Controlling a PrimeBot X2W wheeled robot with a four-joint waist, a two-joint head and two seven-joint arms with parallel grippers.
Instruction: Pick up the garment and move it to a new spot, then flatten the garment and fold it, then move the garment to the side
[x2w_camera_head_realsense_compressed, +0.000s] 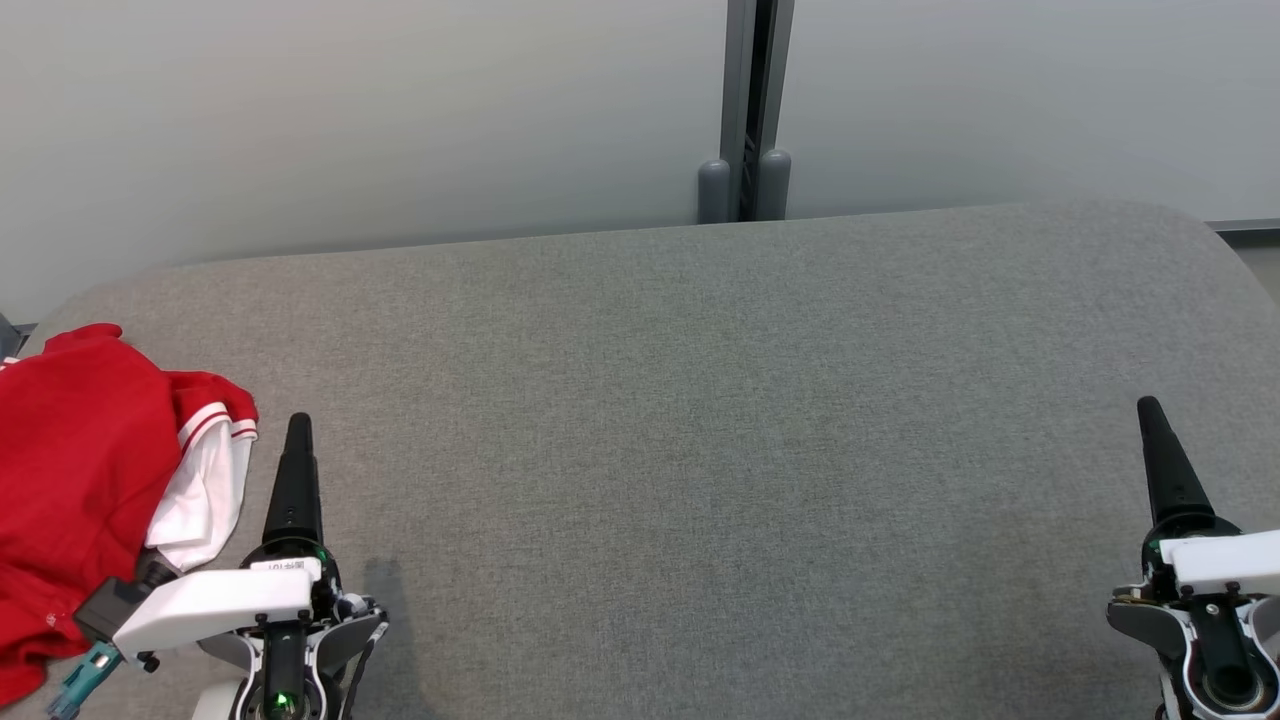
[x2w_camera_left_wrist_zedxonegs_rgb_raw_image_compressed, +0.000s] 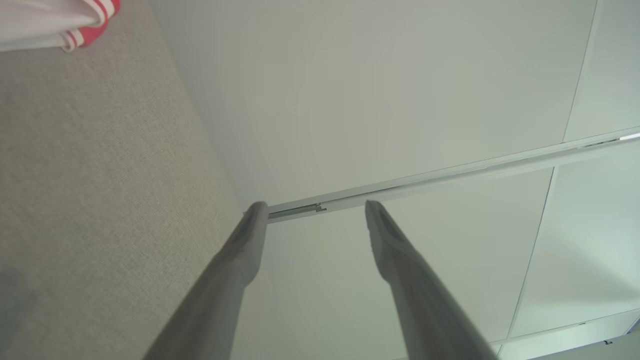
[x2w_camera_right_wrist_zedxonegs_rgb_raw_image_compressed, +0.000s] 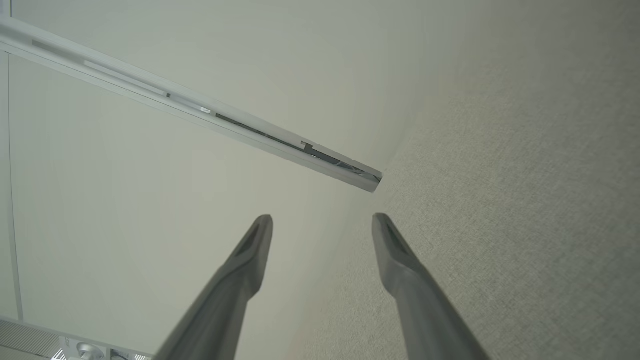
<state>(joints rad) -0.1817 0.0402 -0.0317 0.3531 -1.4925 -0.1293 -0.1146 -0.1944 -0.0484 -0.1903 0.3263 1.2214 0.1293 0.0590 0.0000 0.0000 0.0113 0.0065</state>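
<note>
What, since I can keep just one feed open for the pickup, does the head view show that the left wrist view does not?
Head view: the garment in its red bulk at far left, and the right gripper at lower right. Left wrist view: both fingers of the left gripper, apart, nothing between them. Shared: the garment's striped white sleeve, the grey surface, the wall post.

Your left gripper (x2w_camera_head_realsense_compressed: 298, 428) low at left, pointing forward, jaws wide apart, empty. Your right gripper (x2w_camera_head_realsense_compressed: 1150, 408) mirrors it at right, jaws spread, nothing held.
</note>
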